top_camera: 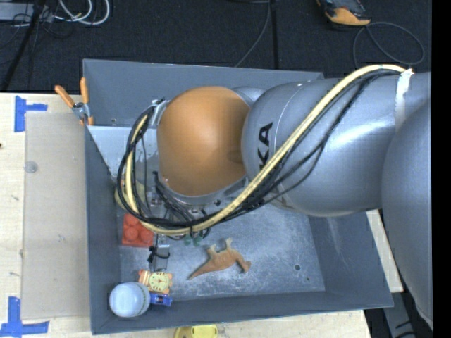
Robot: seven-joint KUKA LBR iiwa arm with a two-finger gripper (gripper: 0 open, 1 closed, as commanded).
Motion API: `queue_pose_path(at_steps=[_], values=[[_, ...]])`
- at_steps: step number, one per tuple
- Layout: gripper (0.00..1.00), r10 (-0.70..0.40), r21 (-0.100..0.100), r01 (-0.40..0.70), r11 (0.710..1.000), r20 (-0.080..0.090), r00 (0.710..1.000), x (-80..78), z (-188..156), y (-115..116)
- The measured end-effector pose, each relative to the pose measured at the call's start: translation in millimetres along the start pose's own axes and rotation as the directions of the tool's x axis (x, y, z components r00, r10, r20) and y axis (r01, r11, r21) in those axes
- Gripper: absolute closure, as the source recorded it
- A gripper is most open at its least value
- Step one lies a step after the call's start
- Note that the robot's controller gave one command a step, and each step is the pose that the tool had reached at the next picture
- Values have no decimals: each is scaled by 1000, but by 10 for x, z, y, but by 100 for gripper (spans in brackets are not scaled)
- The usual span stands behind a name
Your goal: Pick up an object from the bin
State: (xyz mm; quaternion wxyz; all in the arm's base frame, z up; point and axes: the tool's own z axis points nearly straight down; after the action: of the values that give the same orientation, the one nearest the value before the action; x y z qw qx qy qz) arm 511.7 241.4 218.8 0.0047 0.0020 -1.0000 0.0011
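My gripper (161,251) reaches down below the arm's orange dome into the front left part of the bin, mostly hidden by the dome and cables. A red block (134,231) lies just to its left, partly under the cables. Right below the gripper lies a small yellow toy (158,281) with a blue bit at its lower edge. A brown dinosaur-shaped figure (223,260) lies on the bin floor to the right of the gripper.
A round whitish-blue ball-like thing (128,299) sits in the bin's front left corner, touching the yellow toy. The arm and its cable loops cover the middle and back of the bin. Bare floor shows at the front right.
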Motion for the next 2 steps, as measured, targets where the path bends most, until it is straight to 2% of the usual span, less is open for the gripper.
queue_pose_path(at_steps=[1,2], values=[[0,5,-2,-5,1000,8,1000,-19,-46,-14],[0,-5,-1,5,1000,3,1000,237,211,-51]])
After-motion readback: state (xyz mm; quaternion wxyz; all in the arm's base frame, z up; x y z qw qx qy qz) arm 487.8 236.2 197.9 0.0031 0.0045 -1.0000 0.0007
